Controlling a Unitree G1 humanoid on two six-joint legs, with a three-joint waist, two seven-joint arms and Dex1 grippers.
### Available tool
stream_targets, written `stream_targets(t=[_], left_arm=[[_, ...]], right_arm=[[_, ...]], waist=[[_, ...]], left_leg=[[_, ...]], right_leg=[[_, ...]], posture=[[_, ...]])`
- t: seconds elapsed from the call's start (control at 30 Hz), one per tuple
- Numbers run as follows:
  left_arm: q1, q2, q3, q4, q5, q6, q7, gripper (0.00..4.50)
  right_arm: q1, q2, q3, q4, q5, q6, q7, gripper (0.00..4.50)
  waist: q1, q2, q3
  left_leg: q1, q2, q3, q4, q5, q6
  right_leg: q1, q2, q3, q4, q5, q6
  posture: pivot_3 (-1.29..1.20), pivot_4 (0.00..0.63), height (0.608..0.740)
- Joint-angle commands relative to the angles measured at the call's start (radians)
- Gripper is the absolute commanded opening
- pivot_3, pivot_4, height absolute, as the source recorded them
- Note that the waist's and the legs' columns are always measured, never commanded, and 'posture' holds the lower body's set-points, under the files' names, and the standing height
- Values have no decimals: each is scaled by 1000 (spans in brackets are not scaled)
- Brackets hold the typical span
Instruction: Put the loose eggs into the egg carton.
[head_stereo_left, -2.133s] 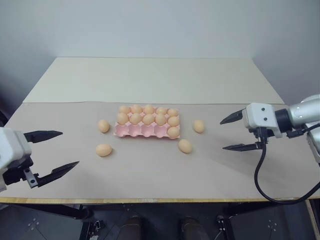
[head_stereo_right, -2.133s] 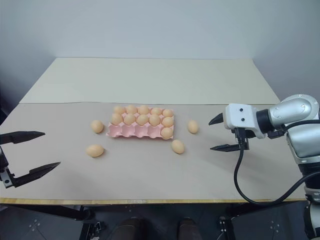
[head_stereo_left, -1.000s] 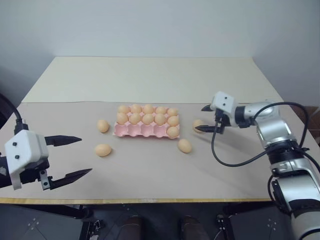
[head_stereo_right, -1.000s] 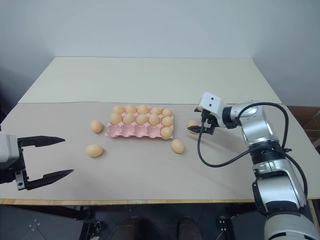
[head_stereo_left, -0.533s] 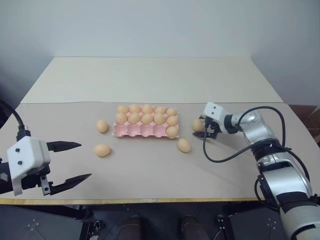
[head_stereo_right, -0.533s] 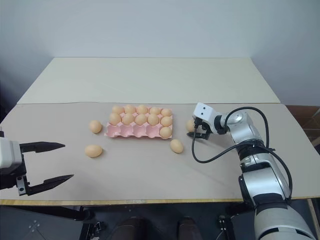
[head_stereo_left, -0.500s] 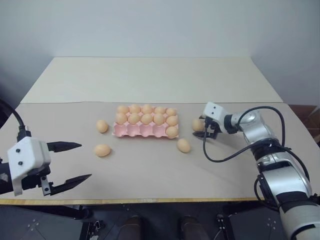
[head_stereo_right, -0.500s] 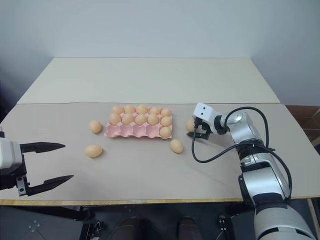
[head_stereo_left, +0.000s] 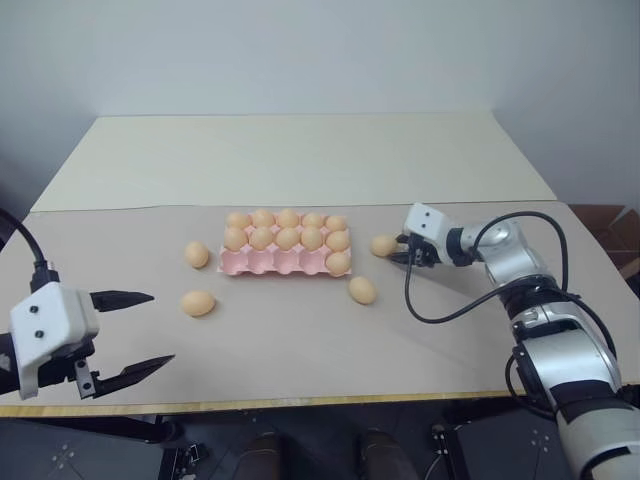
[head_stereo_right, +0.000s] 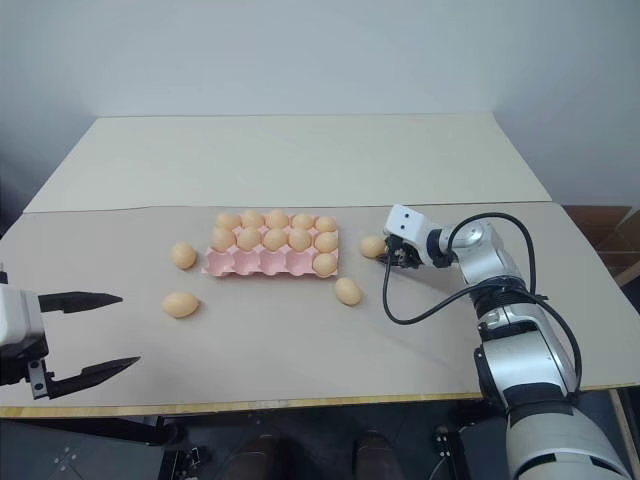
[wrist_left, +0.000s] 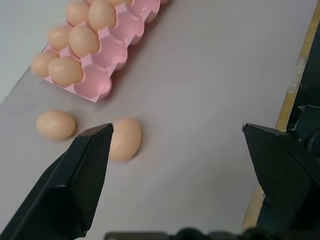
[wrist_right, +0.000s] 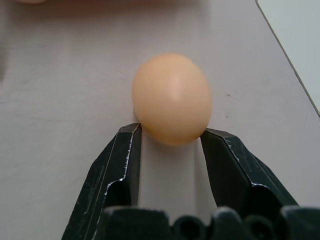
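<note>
4 loose eggs lie on the table (head_stereo_left: 300, 350) around the egg carton (head_stereo_left: 270, 263), which sits near the middle with its long side running left to right and plenty of bare surface toward the near edge and behind it up to the wall. On the carton's left, 1 egg (head_stereo_left: 197, 254) lies just beside its short end and another (head_stereo_left: 198, 303) lies nearer the front edge, its long axis roughly left to right. On the right, 1 egg (head_stereo_left: 362, 290) lies just off the carton's near right corner, tilted on a diagonal, and the 4th egg (head_stereo_left: 384, 245) lies beside the carton's right end. The carton's 2 far rows are full and its near row has 1 egg at the right end, leaving 4 near cups bare. The right claw (wrist_right: 170, 142) reaches in from the right, low over the table; its 2 fingertips are drawn in to the near end of the 4th egg, 1 touching each side, and the egg's long axis points away along the fingers. That egg rests on the table. The left claw (head_stereo_left: 140, 330) hangs over the near left corner of the table with its fingers spread wide, holding nothing, well apart from the carton and nearest the front left egg.
</note>
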Motion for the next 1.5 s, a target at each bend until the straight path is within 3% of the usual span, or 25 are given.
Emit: stream_targets(t=[0.03,0.17,0.27,0.37,0.97,1.07,1.23,1.33,1.5], left_arm=[[-2,-3,21,-7,5,-24,1,4500],[-1,-2,20,-5,5,-24,1,4500],[5,-3,25,-5,9,-27,-2,4500],[5,-5,26,-5,10,-27,1,4500],[29,-20,44,-7,27,-33,3,4500],[30,-20,45,-9,29,-32,4,4500],[37,-24,49,-4,40,-42,5,4500],[34,-21,46,-3,38,-42,7,4500],[30,-17,45,-1,34,-40,7,4500]], right_arm=[[3,-15,-21,-44,3,-37,-10,2267],[3,-21,-22,-54,11,-72,11,2267],[5,-28,-13,-64,2,-114,27,2858],[-11,-16,-17,-45,-6,-116,-1,3842],[-111,75,-7,141,-46,-134,-33,3842],[-123,84,4,163,-66,-121,-47,3286],[-118,83,-11,167,-54,-148,-26,1867],[-120,83,-10,168,-64,-154,-46,1613],[-118,70,-16,135,-61,-173,-55,1592]], waist=[[0,0,0],[0,0,0],[0,0,0],[0,0,0],[-3,0,0],[-3,0,0],[-2,0,0],[-3,0,0],[-3,0,0]], left_leg=[[0,0,0,0,0,0],[0,0,0,0,0,0],[0,0,0,0,0,0],[0,0,0,0,0,0],[0,1,0,-1,0,-1],[0,1,0,-1,0,-1],[0,0,0,-1,0,-1],[0,1,0,-1,0,-1],[0,1,0,-1,0,-1]], right_leg=[[0,0,0,0,0,0],[0,0,0,0,0,0],[0,0,0,0,0,0],[0,0,0,0,0,0],[-1,0,0,0,0,0],[-1,0,0,0,0,0],[-1,-1,0,0,0,0],[-1,-1,0,0,0,0],[-1,-1,0,0,0,0]], posture=[[0,150,740],[0,150,740],[0,150,740],[0,150,740],[0,150,740],[0,150,740],[0,150,740],[0,150,740],[0,150,740]])
